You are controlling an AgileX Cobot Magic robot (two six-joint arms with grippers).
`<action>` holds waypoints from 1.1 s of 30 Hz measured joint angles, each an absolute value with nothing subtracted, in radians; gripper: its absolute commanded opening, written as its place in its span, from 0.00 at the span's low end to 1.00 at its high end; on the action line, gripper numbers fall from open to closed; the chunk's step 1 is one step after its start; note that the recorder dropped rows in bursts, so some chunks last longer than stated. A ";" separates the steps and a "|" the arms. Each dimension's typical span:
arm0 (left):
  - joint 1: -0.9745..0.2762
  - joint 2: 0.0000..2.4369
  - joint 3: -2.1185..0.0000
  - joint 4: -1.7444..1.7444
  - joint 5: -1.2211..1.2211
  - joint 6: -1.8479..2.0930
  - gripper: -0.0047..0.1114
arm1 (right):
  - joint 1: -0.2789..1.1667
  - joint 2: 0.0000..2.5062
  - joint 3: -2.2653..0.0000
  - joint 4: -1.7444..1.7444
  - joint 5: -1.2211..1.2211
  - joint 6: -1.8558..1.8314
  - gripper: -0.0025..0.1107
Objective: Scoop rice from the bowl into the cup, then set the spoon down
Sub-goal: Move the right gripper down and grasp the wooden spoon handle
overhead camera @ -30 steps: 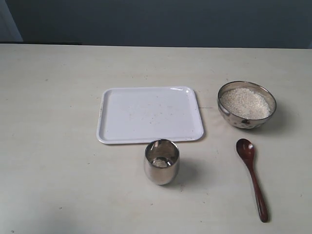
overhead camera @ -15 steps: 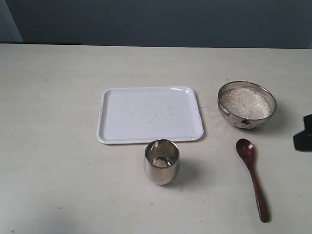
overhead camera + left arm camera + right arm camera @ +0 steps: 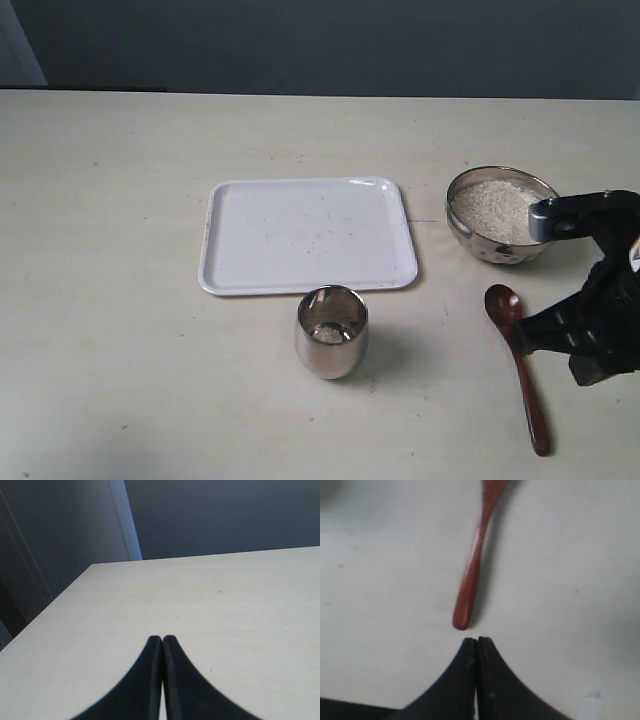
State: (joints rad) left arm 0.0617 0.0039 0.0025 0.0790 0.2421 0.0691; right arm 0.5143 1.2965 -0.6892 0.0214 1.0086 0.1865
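Note:
The shiny metal bowl (image 3: pixel 488 247) stands at the right, holding a pale heap of rice (image 3: pixel 498 208). The steel cup (image 3: pixel 331 345) stands in front of the tray, with a few grains showing inside. The dark reddish-brown spoon (image 3: pixel 535 412) lies flat on the table in front of the bowl, handle pointing to the near edge. My right arm (image 3: pixel 597 320) hangs over its middle and hides part of the handle. In the right wrist view my right gripper (image 3: pixel 477 640) is shut and empty, just short of the spoon's (image 3: pixel 472 580) handle end. My left gripper (image 3: pixel 162 638) is shut over bare table.
A white tray (image 3: pixel 305 235) with a few stray grains lies at the middle of the table, behind the cup. The left wrist view shows the pale table's far corner and edge (image 3: pixel 95 566) against a dark wall.
My right arm has come in from the right edge and now hangs over the spoon beside the bowl. The bowl, cup, spoon and tray have not moved.

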 measured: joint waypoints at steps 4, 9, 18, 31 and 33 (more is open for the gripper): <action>0.062 0.004 0.003 0.079 0.242 0.069 0.04 | 0.618 1.348 -0.689 -0.089 0.942 0.402 0.01; 0.062 0.004 0.003 0.079 0.242 0.069 0.04 | 0.676 1.425 -0.689 -0.089 0.791 0.452 0.01; 0.062 0.004 0.003 0.079 0.242 0.069 0.04 | 0.684 1.530 -0.689 -0.093 0.765 0.462 0.39; 0.062 0.004 0.003 0.079 0.242 0.069 0.04 | 0.684 1.598 -0.607 -0.158 0.732 0.501 0.29; 0.062 0.004 0.003 0.079 0.242 0.069 0.04 | 0.684 1.598 -0.589 -0.165 0.684 0.506 0.29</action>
